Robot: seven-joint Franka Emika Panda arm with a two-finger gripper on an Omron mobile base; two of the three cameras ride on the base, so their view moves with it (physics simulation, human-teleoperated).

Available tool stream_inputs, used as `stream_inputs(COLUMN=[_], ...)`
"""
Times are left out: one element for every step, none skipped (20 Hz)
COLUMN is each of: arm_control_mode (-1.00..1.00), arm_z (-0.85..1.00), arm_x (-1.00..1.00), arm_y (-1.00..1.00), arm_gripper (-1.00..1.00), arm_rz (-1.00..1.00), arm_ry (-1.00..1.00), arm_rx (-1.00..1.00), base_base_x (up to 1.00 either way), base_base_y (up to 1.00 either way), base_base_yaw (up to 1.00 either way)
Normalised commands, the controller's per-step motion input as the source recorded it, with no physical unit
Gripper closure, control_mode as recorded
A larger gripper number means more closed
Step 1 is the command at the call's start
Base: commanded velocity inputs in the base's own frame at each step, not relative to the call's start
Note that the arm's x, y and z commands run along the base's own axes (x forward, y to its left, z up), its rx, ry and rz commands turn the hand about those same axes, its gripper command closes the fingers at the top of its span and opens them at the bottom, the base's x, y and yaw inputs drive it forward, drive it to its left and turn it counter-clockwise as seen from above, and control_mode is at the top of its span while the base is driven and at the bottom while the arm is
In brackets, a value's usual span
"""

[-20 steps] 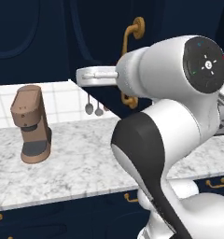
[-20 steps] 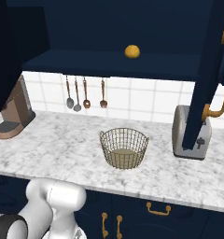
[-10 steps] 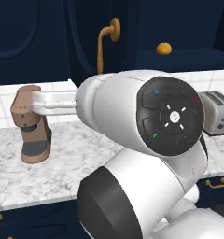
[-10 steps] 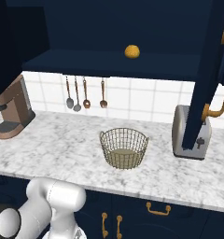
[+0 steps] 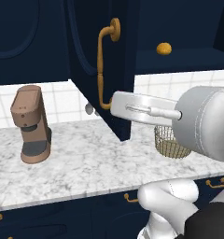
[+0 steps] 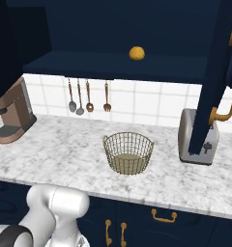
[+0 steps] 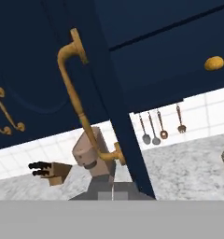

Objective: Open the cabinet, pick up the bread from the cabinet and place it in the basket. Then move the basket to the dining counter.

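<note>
**Cabinet open, bread next**

You see the cabinet (image 5: 97,70) door swung wide. Basket (image 6: 128,153) sits on the worktop below the cabinet; bread (image 6: 136,53) on its shelf, untouched. Your gripper's fingers are pressed together, empty. Next: spread them, reach to the bread.

The small orange-golden bread lump (image 6: 136,53) sits on the shelf inside the tall dark navy wall cabinet (image 6: 127,67), whose doors stand swung out at both sides. Directly below it, on the marble worktop (image 6: 65,149), stands the round wire-mesh basket (image 6: 128,152). A brown coffee machine (image 6: 13,116) stands far left, a silver toaster (image 6: 198,137) right, and metal utensils (image 6: 88,97) hang on the wall behind.
</note>
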Motion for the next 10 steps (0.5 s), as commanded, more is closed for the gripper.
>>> stream_inputs(arm_control_mode=[-1.0,-1.0,-1.0,-1.0,-1.0,-1.0,-1.0,-1.0,-1.0,-1.0], arm_z=[-0.04,-0.12,-0.26,-0.41,-0.64,-0.79,-1.0,-1.0,-1.0,-1.0], arm_x=[0.0,0.04,0.08,0.09,0.2,0.2,0.4,0.54,0.64,0.69], arm_y=[-1.0,-1.0,-1.0,-1.0,-1.0,-1.0,-1.0,-1.0,-1.0,-1.0], arm_gripper=[1.0,1.0,1.0,1.0,1.0,1.0,1.0,1.0,1.0,1.0], arm_rz=[0.0,0.0,0.0,0.0,0.0,0.0,0.0,0.0,0.0,0.0], arm_ry=[0.0,0.02,0.03,0.0,0.01,0.0,0.0,0.0,0.0,0.0], arm_rx=[0.18,0.17,0.15,0.15,0.14,0.13,0.11,0.08,0.05,0.07], base_base_x=[0.0,0.0,0.0,0.0,0.0,0.0,0.0,0.0,0.0,0.0], base_base_y=[0.0,0.0,0.0,0.0,0.0,0.0,0.0,0.0,0.0,0.0], base_base_yaw=[0.0,0.0,0.0,0.0,0.0,0.0,0.0,0.0,0.0,0.0])
